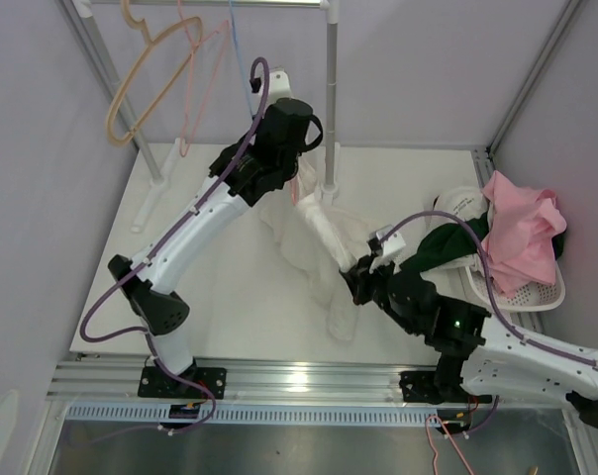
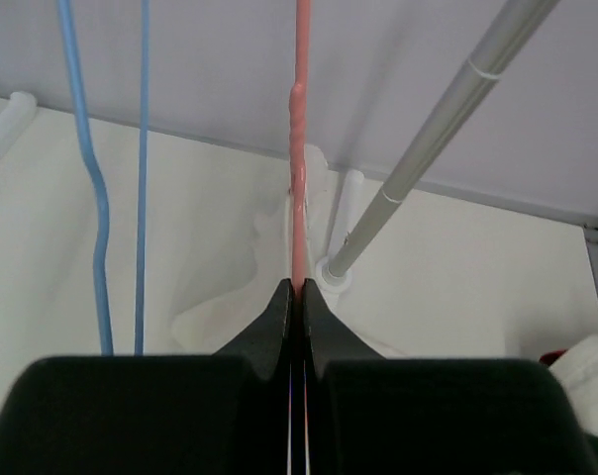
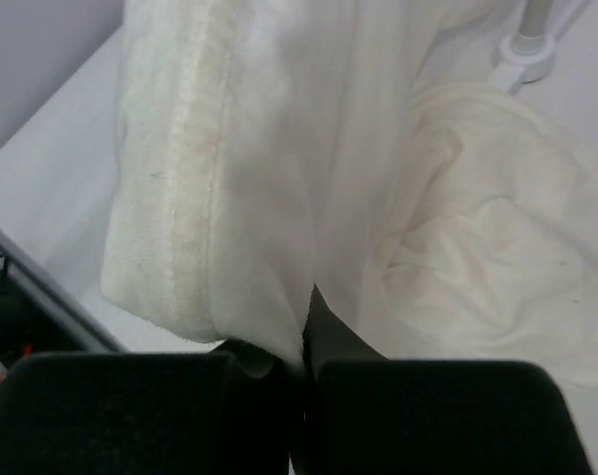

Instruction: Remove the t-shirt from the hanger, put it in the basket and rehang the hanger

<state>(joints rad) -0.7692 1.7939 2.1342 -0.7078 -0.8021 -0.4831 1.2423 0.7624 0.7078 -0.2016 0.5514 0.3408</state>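
Top external: we see the t-shirt point(image 1: 314, 247), white, at centre frame, trailing down onto the surface point(image 1: 230, 297).
Left end effector point(image 2: 299, 297): we find its jaws pinched shut on the pink hanger point(image 2: 301, 148) wire, centre of the left wrist frame.
Right end effector point(image 3: 307, 322): we see it clamped on a fold of t-shirt fabric, lower centre.

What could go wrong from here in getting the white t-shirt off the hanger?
1. The left gripper pinches only the thin pink hanger at its tips; a pull may twist it loose.
2. The right gripper seems to hold just a small fold of the t-shirt; it may slip out.
3. The cloth lies by the foot of the rack pole and could snag.
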